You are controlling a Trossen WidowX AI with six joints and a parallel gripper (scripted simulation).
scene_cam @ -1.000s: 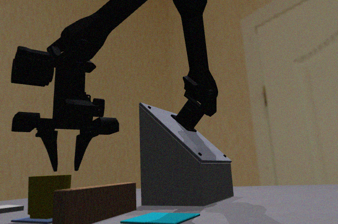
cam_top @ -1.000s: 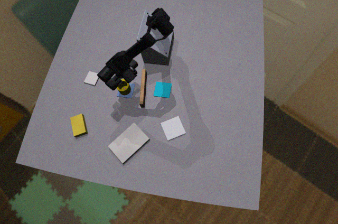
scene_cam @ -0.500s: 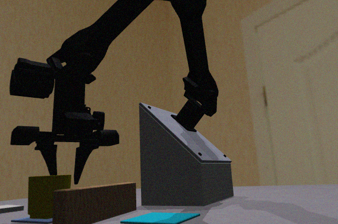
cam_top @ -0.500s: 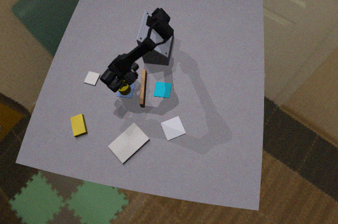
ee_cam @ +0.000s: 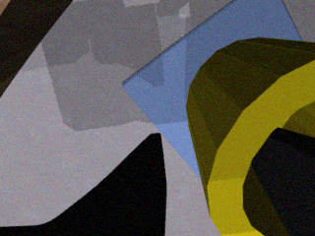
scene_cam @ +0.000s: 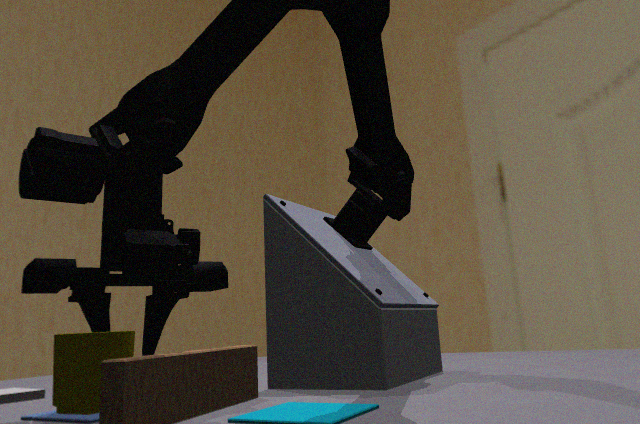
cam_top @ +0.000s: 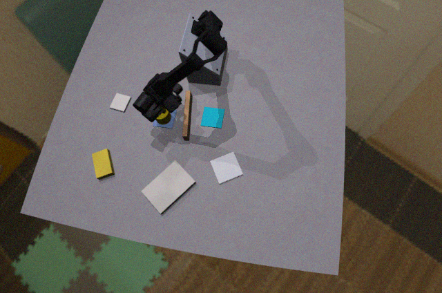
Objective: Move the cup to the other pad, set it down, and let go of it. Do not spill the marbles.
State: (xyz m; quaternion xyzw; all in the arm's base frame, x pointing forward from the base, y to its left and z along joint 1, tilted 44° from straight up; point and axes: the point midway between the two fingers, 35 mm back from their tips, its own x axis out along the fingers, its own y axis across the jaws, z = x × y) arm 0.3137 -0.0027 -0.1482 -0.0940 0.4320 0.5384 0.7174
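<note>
The yellow cup [cam_top: 164,117] [scene_cam: 77,372] [ee_cam: 256,74] stands upright on the blue pad [cam_top: 172,125] [scene_cam: 38,416] [ee_cam: 167,103]. My gripper [scene_cam: 125,344] [ee_cam: 203,138] points down at the cup, partly open. In the wrist view one finger is outside the cup and the other is over or in its mouth, so the near wall lies between them with gaps showing. The exterior view shows one fingertip behind the cup's rim. The marbles are not visible; the finger and rim hide the cup's inside. The cyan pad [cam_top: 213,117] [scene_cam: 305,411] bears nothing.
A wooden barrier [cam_top: 186,115] [scene_cam: 180,383] [ee_cam: 25,34] stands between the two pads. A yellow block [cam_top: 103,163], a cream slab [cam_top: 168,187], a white square [cam_top: 226,167] and a small white tile [cam_top: 120,102] lie around. The arm's grey base [scene_cam: 325,336] stands behind the pads.
</note>
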